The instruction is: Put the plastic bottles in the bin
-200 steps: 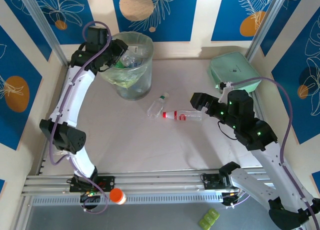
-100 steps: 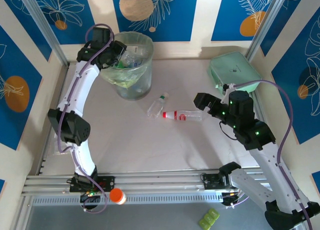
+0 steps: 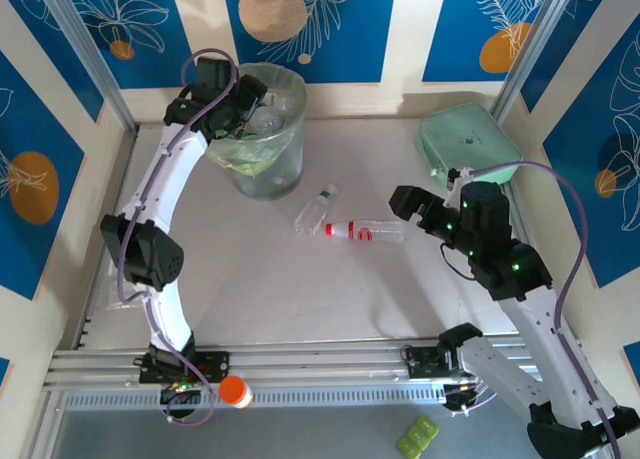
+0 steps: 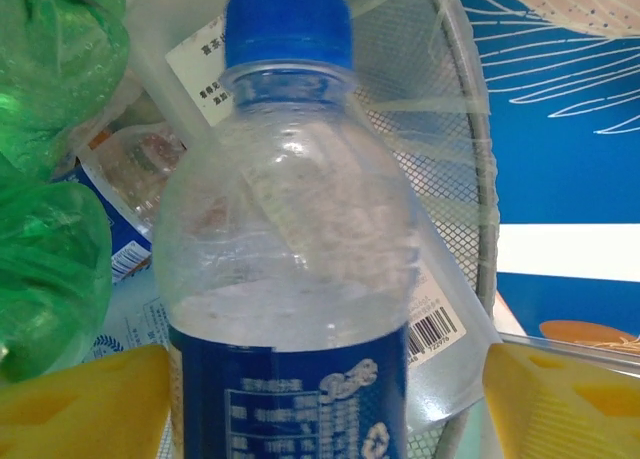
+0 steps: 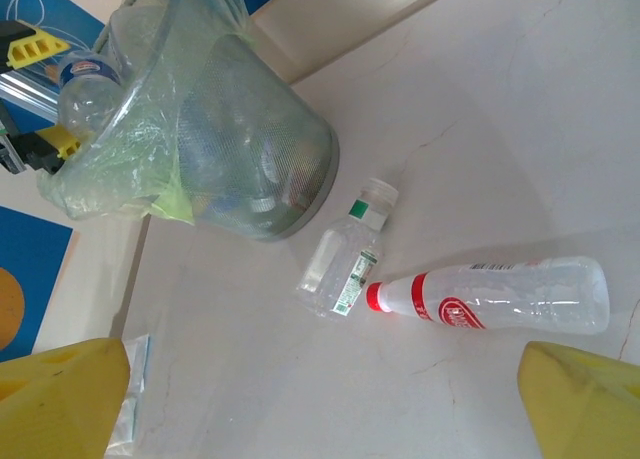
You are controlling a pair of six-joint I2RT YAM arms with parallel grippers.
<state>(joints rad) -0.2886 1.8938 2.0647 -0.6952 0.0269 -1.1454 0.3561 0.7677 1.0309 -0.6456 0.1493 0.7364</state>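
Blue-capped and blue-labelled, a clear plastic bottle (image 4: 290,259) is sitting loose between the left fingers (image 3: 247,101). We are seeing it over the open mouth of the tall round translucent bin (image 3: 275,169) lined with a pale green bag, where other labelled bottles (image 4: 125,169) are lying. The right fingers (image 3: 400,205) are standing spread apart, grasping nothing, and hovering above the pale counter (image 3: 300,289). Just beyond them a clear plastic bottle with a red cap and red label (image 5: 500,301) is lying on its side. Its cap is just beside a smaller clear bottle with a white cap and green label (image 5: 345,264), both resting on the counter outside the bin
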